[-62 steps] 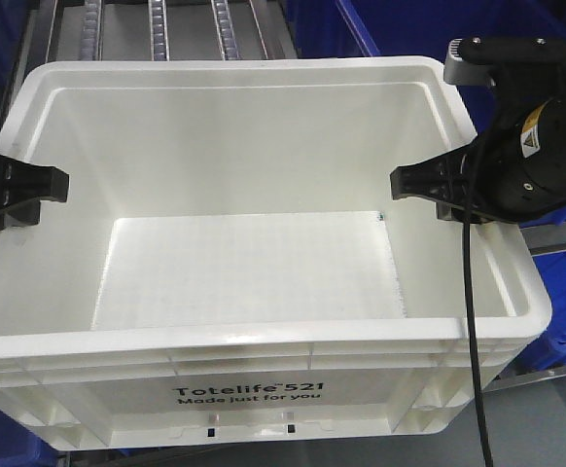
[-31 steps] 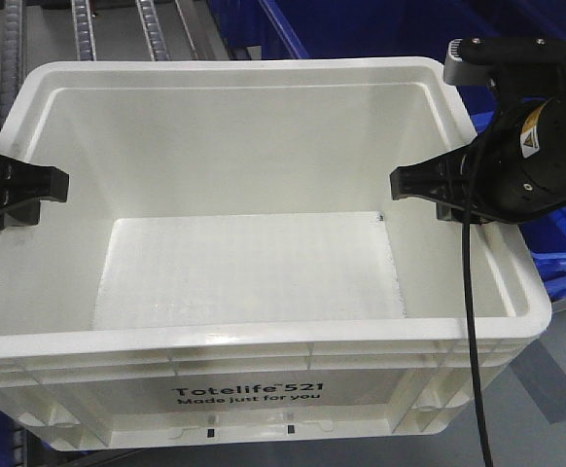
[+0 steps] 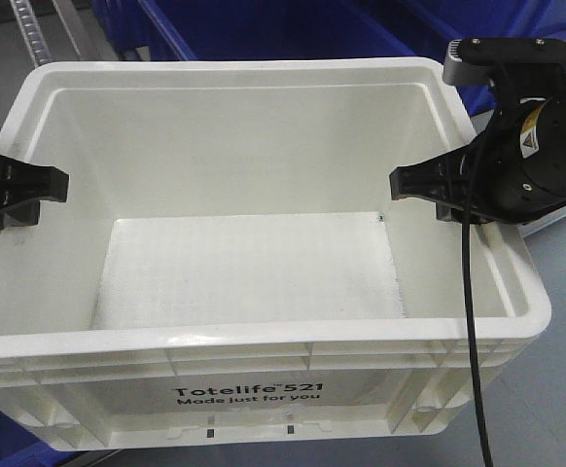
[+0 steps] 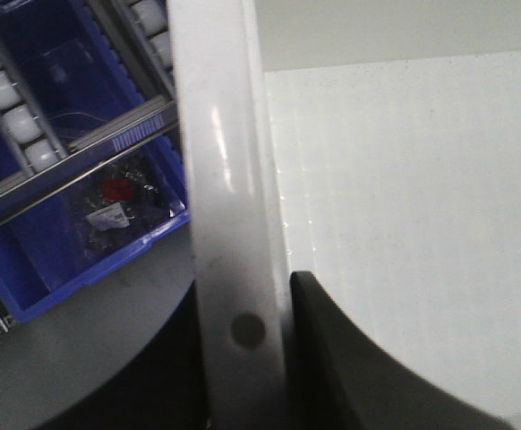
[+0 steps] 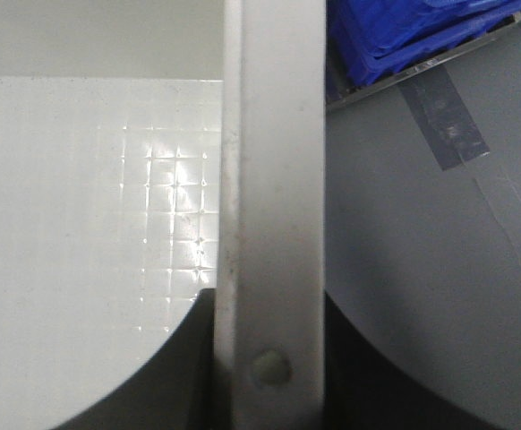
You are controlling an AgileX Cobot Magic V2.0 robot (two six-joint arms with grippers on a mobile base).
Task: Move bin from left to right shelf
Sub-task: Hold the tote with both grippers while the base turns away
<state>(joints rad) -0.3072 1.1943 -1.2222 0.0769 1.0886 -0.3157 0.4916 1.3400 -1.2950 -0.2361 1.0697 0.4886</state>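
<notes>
My left gripper (image 4: 243, 363) and right gripper (image 5: 269, 358) each pinched a side rim of the glossy white bin (image 3: 254, 146), black print at lower centre, seemingly held aloft.

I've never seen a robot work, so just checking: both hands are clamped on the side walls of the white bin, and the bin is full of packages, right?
Not quite: the white bin is empty. The front-facing view shows only its bare floor. The rest is right: the left hand and the right hand each clamp a side wall.
</notes>
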